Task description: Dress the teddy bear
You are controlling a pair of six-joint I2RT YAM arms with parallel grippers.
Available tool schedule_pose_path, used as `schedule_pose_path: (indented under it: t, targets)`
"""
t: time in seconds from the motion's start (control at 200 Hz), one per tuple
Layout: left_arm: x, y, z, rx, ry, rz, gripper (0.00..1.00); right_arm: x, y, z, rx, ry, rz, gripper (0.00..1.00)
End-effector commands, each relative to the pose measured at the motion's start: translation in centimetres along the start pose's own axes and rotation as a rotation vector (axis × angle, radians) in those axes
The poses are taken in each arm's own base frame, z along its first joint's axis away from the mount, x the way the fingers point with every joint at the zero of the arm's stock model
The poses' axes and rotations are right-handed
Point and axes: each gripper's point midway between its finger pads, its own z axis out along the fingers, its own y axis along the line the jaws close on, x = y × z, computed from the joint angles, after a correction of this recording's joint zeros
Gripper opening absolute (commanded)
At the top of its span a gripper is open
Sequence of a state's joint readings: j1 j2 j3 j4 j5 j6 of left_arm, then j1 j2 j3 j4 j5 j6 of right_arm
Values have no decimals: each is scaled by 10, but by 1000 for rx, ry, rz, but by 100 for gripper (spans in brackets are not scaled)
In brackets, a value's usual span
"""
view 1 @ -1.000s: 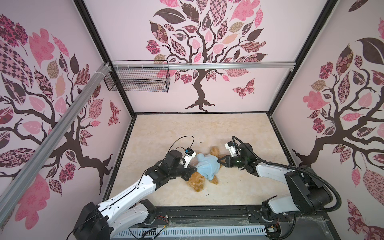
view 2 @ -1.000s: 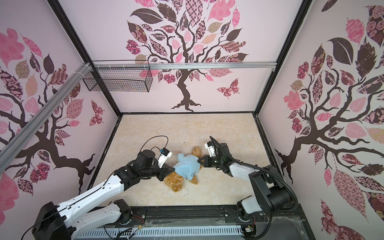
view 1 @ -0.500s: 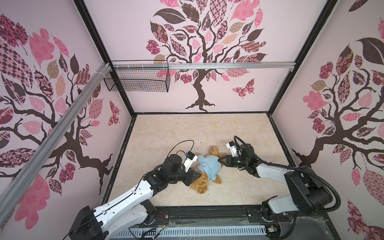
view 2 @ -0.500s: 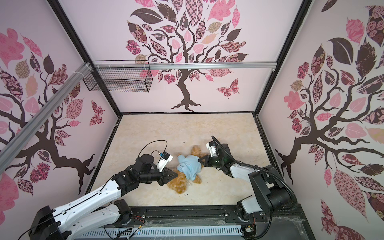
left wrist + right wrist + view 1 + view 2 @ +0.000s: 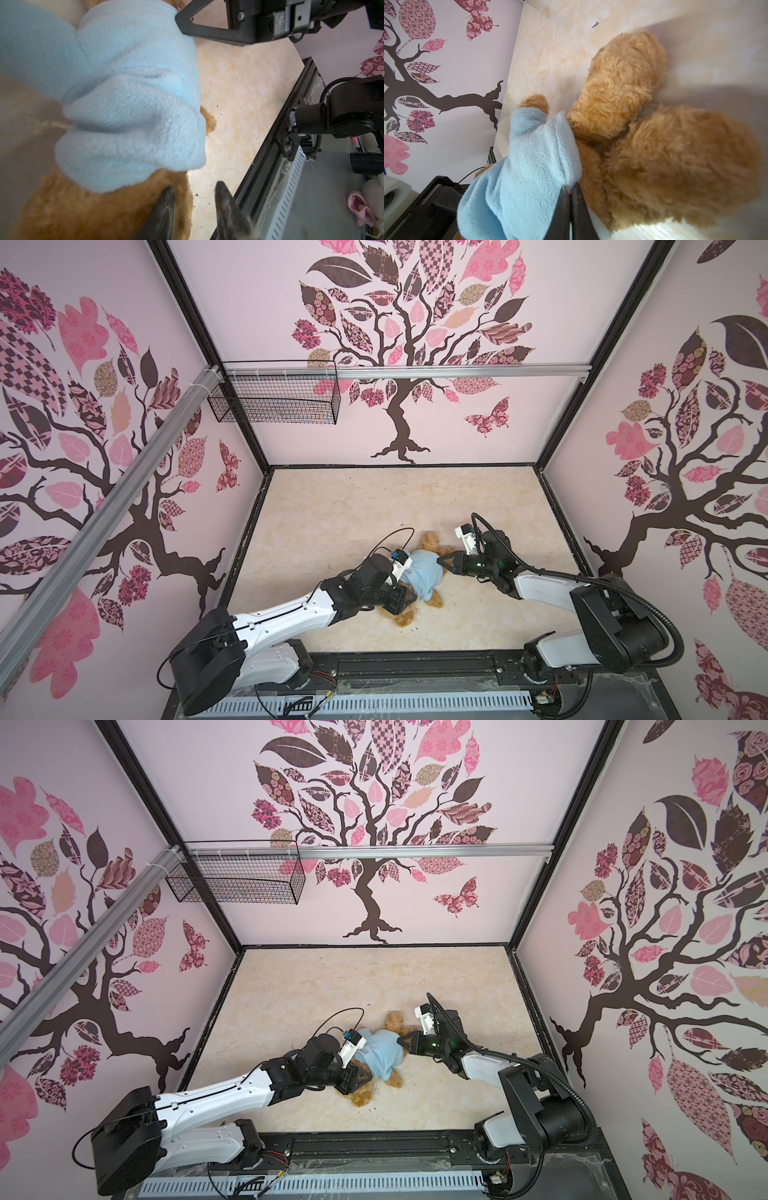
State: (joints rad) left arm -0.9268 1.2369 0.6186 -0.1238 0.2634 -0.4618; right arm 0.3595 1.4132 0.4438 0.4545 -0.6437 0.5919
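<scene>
The golden-brown teddy bear (image 5: 405,616) (image 5: 361,1096) lies at the table's front middle, its legs pointing toward the back. A light blue shirt (image 5: 422,572) (image 5: 380,1052) covers its body. My left gripper (image 5: 409,599) (image 5: 359,1079) (image 5: 195,187) stands open at the shirt's front edge. One finger rests on the bear's fur (image 5: 83,207) below the shirt (image 5: 133,104), and the other is over bare table. My right gripper (image 5: 442,562) (image 5: 401,1041) (image 5: 570,186) is shut on the shirt's hem (image 5: 533,166), right beside the bear's legs (image 5: 675,166).
A black wire basket (image 5: 274,400) hangs on the rail at the back left. The black front rail (image 5: 415,668) runs close in front of the bear's head. A pink and white soft thing (image 5: 365,203) lies beyond that rail. Walls close in the table on three sides.
My left gripper has opened and slid from the shirt toward the front, down to the bear's fur. The bear shifted slightly forward. My right gripper stayed shut on the hem.
</scene>
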Motion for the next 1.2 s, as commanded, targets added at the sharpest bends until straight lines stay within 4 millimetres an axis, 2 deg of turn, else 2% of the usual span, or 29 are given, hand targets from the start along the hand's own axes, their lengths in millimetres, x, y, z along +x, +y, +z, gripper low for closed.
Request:
schedule_pose_path:
  t: [0.0, 0.225, 0.365, 0.475, 0.585, 0.7, 0.795, 0.885, 0.95, 1.02, 1.08, 1.195]
  targets:
    - [-34, -17, 3, 45, -85, 21, 34, -6, 7, -3, -15, -26, -19, 0]
    - [-40, -5, 17, -10, -89, 23, 24, -6, 8, -2, -18, -25, -19, 0]
    - [-39, -1, 12, -25, -91, 12, 0, -7, 1, -5, 30, -36, -35, 0]
    - [-25, 2, -8, 2, -94, -48, 0, -13, -10, -14, 113, -84, -56, 0]
    - [-5, 13, -30, 29, -102, -148, 0, -19, -21, -22, 178, -128, -51, 0]
    - [2, 27, -45, 29, -130, -194, 0, -23, -26, -24, 210, -157, -46, 0]
    - [9, 34, -39, 9, -105, -203, 0, -22, -31, -19, 204, -157, -28, 0]
    - [11, 42, -28, -21, -73, -211, 0, -11, -38, -11, 196, -114, -7, 0]
    - [9, 48, -24, -51, -69, -208, 0, -4, -42, -8, 191, -89, -12, 5]
    - [2, 45, -20, -37, -79, -206, 0, -6, -33, -8, 152, -85, -44, 10]
    - [-6, 35, -20, 14, -87, -185, 0, -12, -18, -8, 106, -84, -86, 14]
    - [-17, 19, -28, 68, -100, -122, 28, -23, 3, -12, 54, -86, -140, 22]
